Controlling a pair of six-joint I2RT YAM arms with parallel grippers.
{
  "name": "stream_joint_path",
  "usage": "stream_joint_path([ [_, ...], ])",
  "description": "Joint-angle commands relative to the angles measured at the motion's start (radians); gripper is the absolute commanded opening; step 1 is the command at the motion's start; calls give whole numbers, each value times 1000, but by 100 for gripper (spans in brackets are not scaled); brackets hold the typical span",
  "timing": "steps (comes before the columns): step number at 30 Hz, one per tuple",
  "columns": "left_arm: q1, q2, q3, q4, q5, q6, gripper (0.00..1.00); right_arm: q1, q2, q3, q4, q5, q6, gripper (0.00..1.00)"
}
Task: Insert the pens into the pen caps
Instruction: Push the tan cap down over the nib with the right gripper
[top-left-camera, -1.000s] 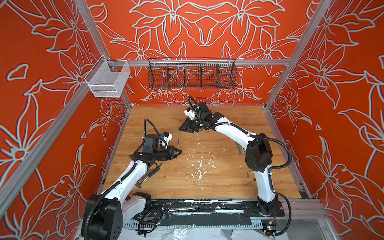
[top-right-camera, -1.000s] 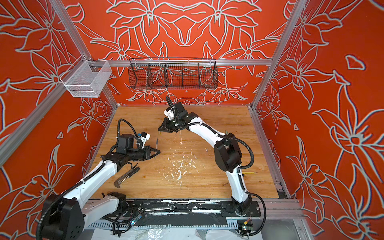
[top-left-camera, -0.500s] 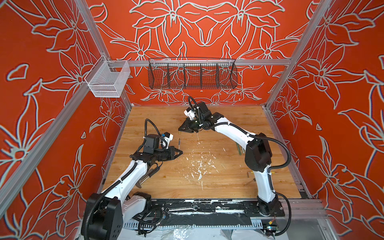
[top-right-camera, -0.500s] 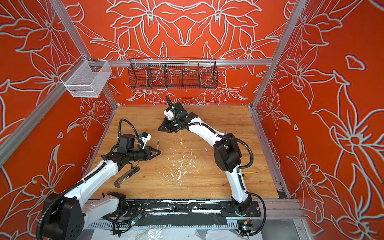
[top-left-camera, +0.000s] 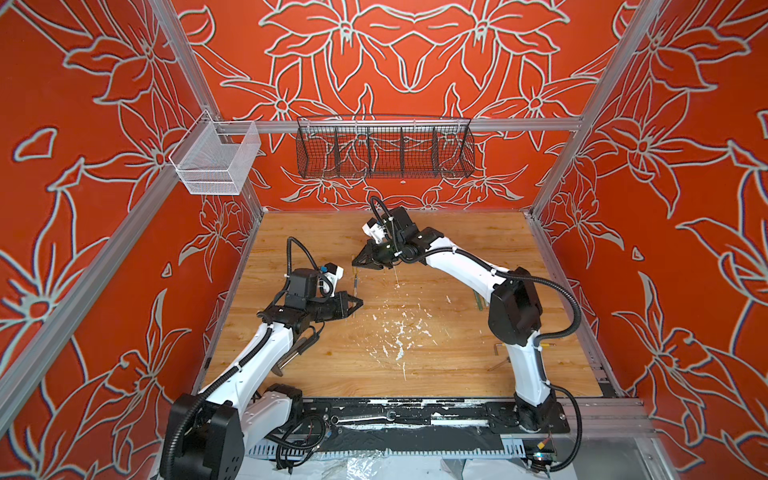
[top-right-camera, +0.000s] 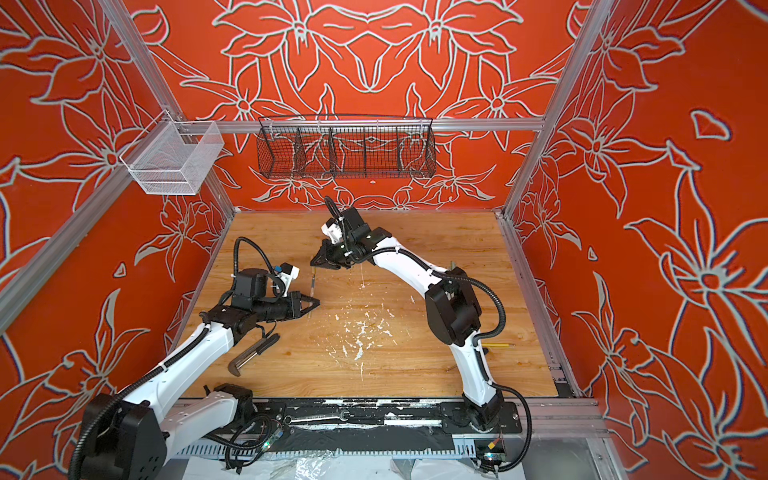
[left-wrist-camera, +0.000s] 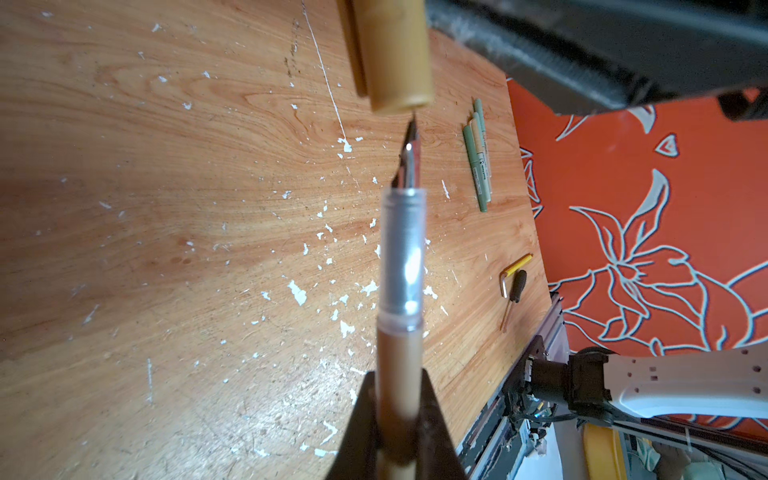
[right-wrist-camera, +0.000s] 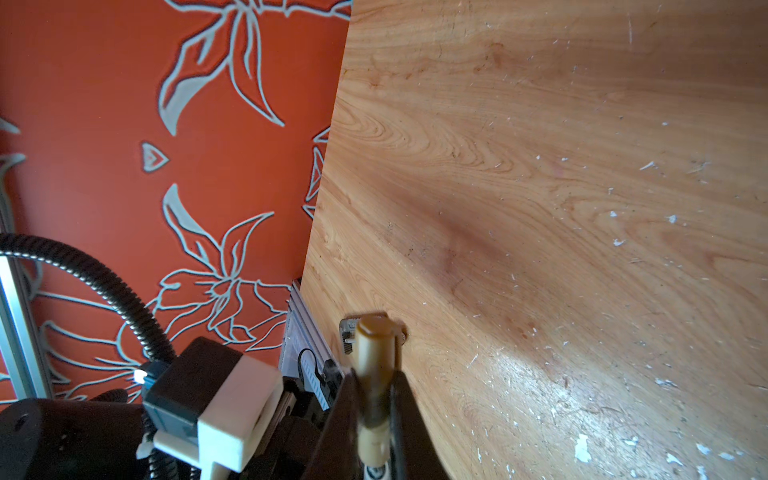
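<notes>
We see a table (left-wrist-camera: 166, 208) of smooth wood grain with a soft sheen, its finish flecked with white chips. The pen (left-wrist-camera: 402, 291) has a matt tan barrel, a clear glossy plastic grip and a bright metal nib (left-wrist-camera: 409, 162). The pen cap (left-wrist-camera: 392, 54) looks like matt tan plastic. In a top view, a black metal wire basket (top-left-camera: 384, 151) hangs at the table's twelve o'clock.

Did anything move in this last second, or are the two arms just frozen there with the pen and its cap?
The right arm moved a little, bringing the cap to the pen's nib. The left gripper stays shut on the tan pen, the right gripper on the tan cap, nib just at the cap's mouth, not yet in.
</notes>
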Motion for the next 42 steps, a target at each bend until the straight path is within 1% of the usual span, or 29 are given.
stream_joint_path([
  [1,-2,-19,4,-9,-22,15,0,6,-7,-7,3,-18,-7,4],
  [8,-2,-32,3,-9,-46,14,0,13,-5,-4,-1,-31,-15,4],
  [19,21,-41,-5,30,-32,-3,0,37,12,23,-35,-40,-43,3],
  [22,25,-41,-7,76,-39,-25,0,42,12,29,-42,-36,-50,2],
  [26,25,-34,17,157,-90,-54,0,46,-1,13,-32,-31,-58,1],
  [29,24,-26,38,219,-115,-61,0,46,-17,-3,-18,-28,-68,0],
  [33,26,-3,73,278,-122,-60,0,46,-49,-30,10,-18,-91,0],
  [37,27,30,121,303,-107,-59,0,49,-81,-56,36,-25,-119,0],
  [39,26,43,143,327,-79,-53,0,50,-94,-64,36,-25,-139,0],
  [42,26,39,158,411,-53,-53,0,50,-103,-64,8,-29,-163,0],
])
